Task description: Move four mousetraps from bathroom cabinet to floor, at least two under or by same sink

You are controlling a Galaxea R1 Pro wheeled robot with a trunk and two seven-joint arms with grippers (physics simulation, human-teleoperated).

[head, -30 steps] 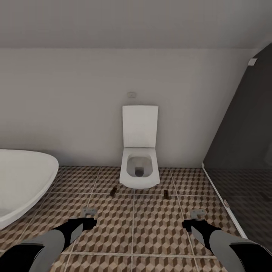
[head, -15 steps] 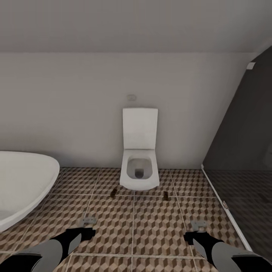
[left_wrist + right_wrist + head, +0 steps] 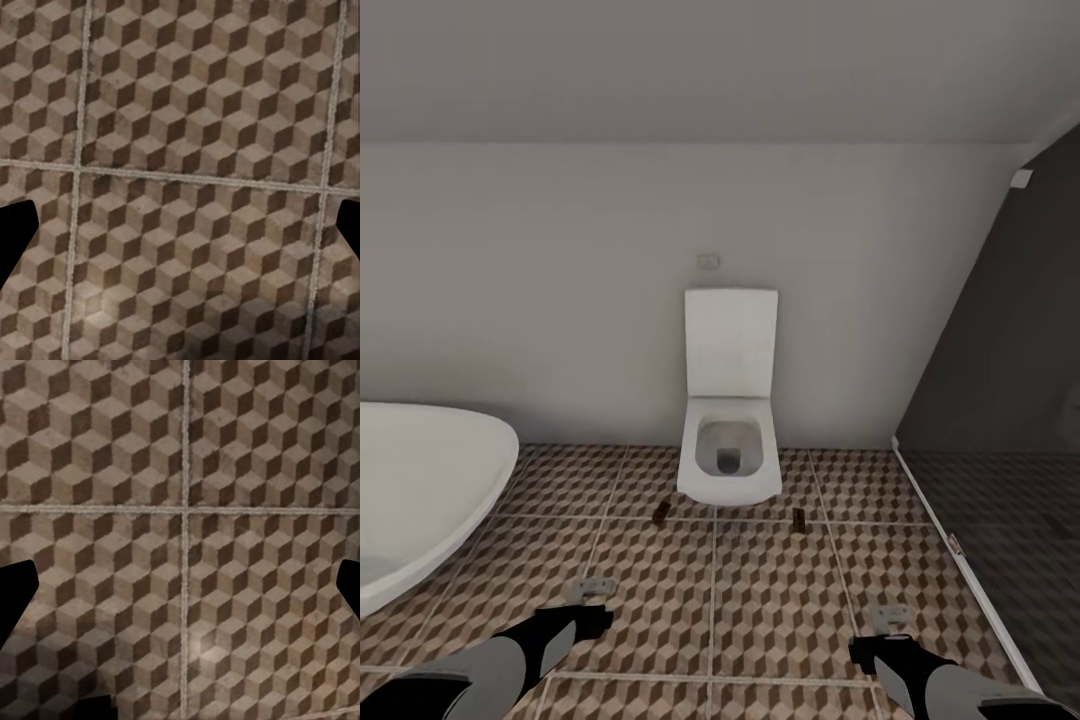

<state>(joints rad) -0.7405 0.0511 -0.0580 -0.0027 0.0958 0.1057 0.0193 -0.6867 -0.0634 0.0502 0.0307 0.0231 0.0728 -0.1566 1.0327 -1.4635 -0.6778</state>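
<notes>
The floor (image 3: 760,590) is tiled in a brown, beige and white cube pattern with thin grey grout lines, and it runs up to a plain pale wall (image 3: 540,300). A white toilet (image 3: 729,440) stands against that wall at 12 o'clock, lid up, with a small plate on the wall above it. A white bathtub (image 3: 420,490) sits at 9 o'clock, cut off by the picture's edge. A dark glass panel (image 3: 1010,400) with a white base rail closes off the room from 2 to 4 o'clock.

Two mousetraps lie on the floor just in front of the toilet: one mousetrap (image 3: 660,511) at 11 o'clock and a second mousetrap (image 3: 799,516) at 1 o'clock, well apart from each other. They are too small to make out their metal parts.

The left gripper (image 3: 592,590) hangs over the floor at 7 o'clock and the right gripper (image 3: 885,622) at 5 o'clock; both arms are cut off at the bottom edge. In the wrist views the fingers (image 3: 16,238) of the left and the fingers (image 3: 16,598) of the right show as dark tips at opposite edges, spread wide with bare tile between them, holding nothing.
</notes>
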